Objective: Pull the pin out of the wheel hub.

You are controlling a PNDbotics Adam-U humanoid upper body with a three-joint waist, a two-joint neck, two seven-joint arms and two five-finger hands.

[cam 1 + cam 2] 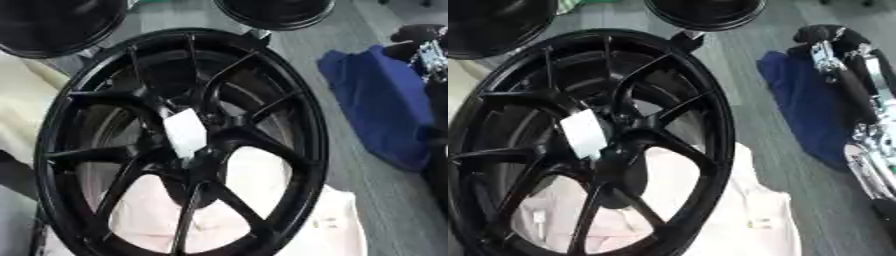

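Nearest: pale cloth [262, 220] under the near rim of the black wheel [306, 125], which lies tilted, filling the middle of the scene; spokes run in to the wheel hub [197, 160] at centre

Pin: taken to be the white piece [185, 132] standing on the hub just far of centre; its long axis appears to run from the hub up and slightly far-left, free end toward the camera; I cannot tell how deep it sits

Right arm [859, 115] comes down the right edge, well apart from the wheel; right hand [824, 37] shows dark at the far right, over the blue cloth [807, 100]; whether its fingers are spread or curled I cannot tell; nothing is seen in it; left hand is in no view

Step in hand, as judged: the reach, not yet begun; bring the hand in over the spokes from the right, pinch the white piece near its free end, draw straight along its own axis; a sideways pull could jam it

Far: two more dark wheels [52, 25] at the far edge
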